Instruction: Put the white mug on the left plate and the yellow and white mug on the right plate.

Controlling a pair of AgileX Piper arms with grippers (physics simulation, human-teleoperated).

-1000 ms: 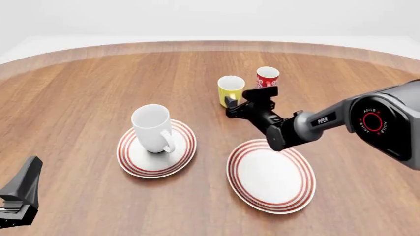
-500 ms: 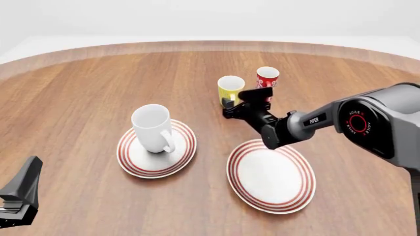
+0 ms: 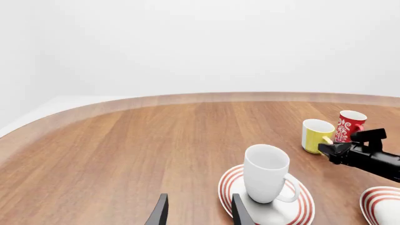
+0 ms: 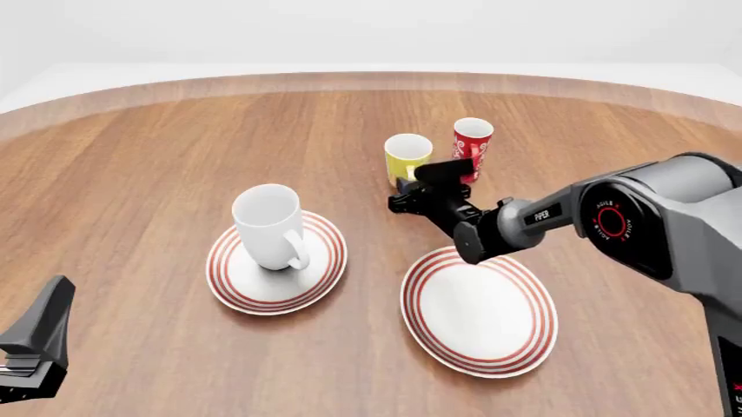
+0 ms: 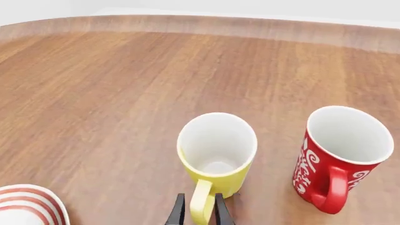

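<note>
We see the right jaws standing narrowly apart astride the yellow mug's handle, that mug on the table beside the red cup, behind the empty right plate; the white mug stands on the left plate, and the left jaws hang open.

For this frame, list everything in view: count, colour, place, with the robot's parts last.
white mug: one, plain white, upright on the left plate.
left plate: one, white with red rings, near left.
right plate: one, same pattern, near right, nothing on it.
yellow and white mug: one, on the table beyond the plates.
red-and-white cup: one, right of the yellow mug.
table: one, brown wood.
right gripper: fingers either side of the yellow handle.
left gripper: near left, holding nothing.
</note>
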